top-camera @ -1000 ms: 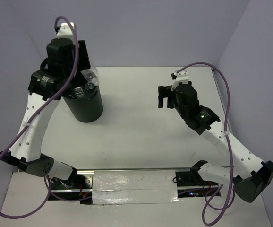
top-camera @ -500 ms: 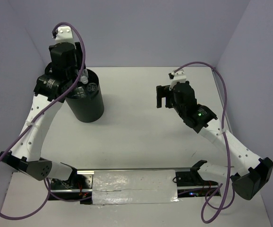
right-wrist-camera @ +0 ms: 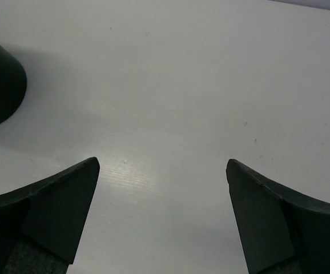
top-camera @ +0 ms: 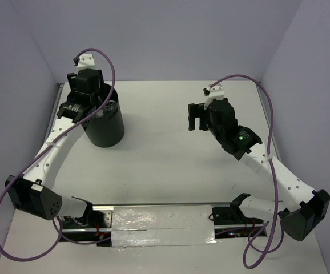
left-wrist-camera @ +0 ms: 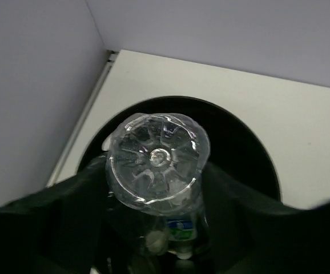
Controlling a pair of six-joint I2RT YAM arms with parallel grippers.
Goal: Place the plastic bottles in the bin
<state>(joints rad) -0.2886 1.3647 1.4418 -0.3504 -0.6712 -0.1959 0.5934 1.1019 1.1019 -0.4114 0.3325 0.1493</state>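
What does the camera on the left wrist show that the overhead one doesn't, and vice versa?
Only the left wrist view: the ribbed base of a clear bottle gripped by the left pincer over the bin, and the blue-green label of another bottle inside. Only the overhead view: the whole left arm and right arm, purple cables, the right pincer open above the table. Both: the black bin and white table.

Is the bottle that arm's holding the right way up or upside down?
Upside down: the bottle shows its ridged base to the left wrist camera, pointing down into the bin.
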